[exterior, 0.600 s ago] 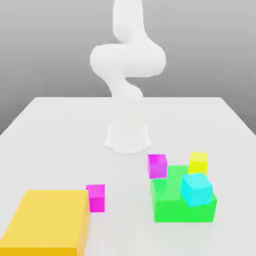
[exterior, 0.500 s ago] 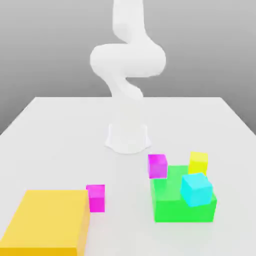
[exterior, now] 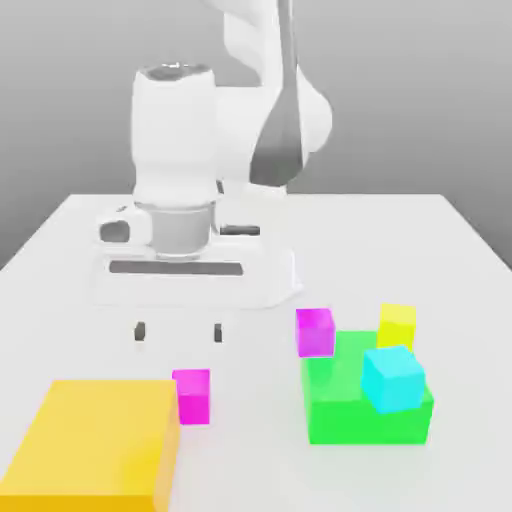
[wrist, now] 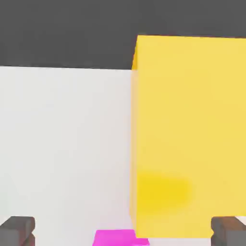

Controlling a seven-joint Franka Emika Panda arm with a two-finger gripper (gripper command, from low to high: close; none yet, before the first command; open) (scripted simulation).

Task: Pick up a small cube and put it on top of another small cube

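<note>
Hanging wide open and empty, the gripper has swung into view above the pink cube, beside the yellow block, so 1 careful descent probably comes next.

The Panda arm bends over the table, its hand in front of the arm's base, well in from the table's far edge. The gripper points down, its two fingers spread wide apart with nothing between them.
</note>
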